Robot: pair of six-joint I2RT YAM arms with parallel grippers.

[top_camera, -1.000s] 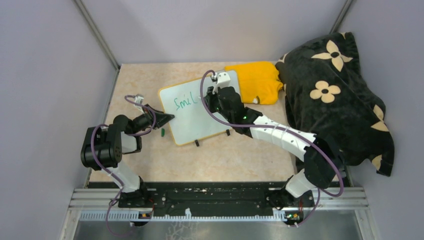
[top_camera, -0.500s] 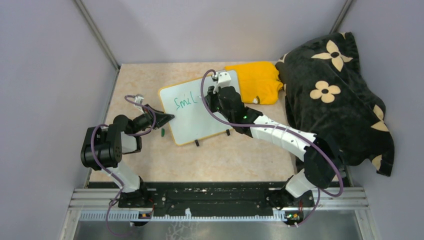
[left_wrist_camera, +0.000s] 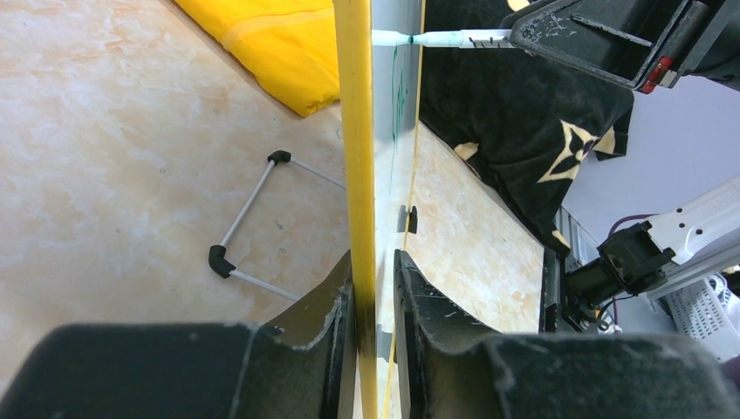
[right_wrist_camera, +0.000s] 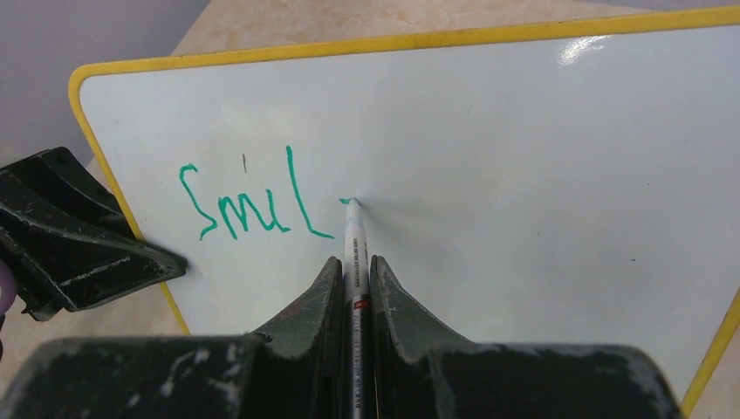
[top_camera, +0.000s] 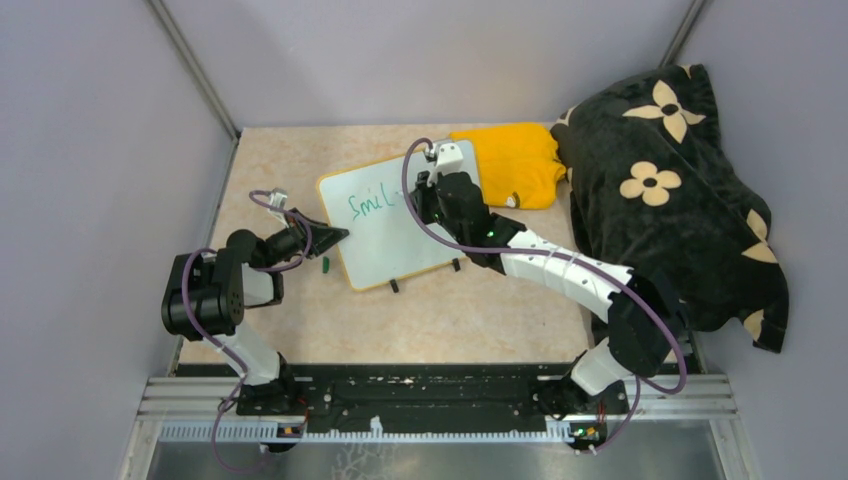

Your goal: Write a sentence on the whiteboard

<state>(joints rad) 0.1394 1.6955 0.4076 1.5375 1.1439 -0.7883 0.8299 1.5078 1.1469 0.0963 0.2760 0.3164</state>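
The whiteboard point(top_camera: 395, 225) stands tilted on the table, white with a yellow rim point(left_wrist_camera: 358, 157). Green letters "Smil" point(right_wrist_camera: 253, 205) are on it, with a short stroke starting to their right. My right gripper point(right_wrist_camera: 353, 262) is shut on a white marker point(right_wrist_camera: 355, 240), its green tip touching the board just right of the letters. My left gripper point(left_wrist_camera: 375, 262) is shut on the board's left edge; it also shows in the top view point(top_camera: 335, 236). My right gripper is over the board's upper middle in the top view point(top_camera: 430, 190).
A folded yellow cloth point(top_camera: 515, 160) lies behind the board's right end. A black blanket with cream flowers point(top_camera: 670, 180) fills the right side. A small dark green marker cap point(top_camera: 326, 264) lies left of the board. A wire stand point(left_wrist_camera: 249, 214) shows behind the board.
The right gripper has shifted the marker very slightly on the board; the left arm and the board have not moved.
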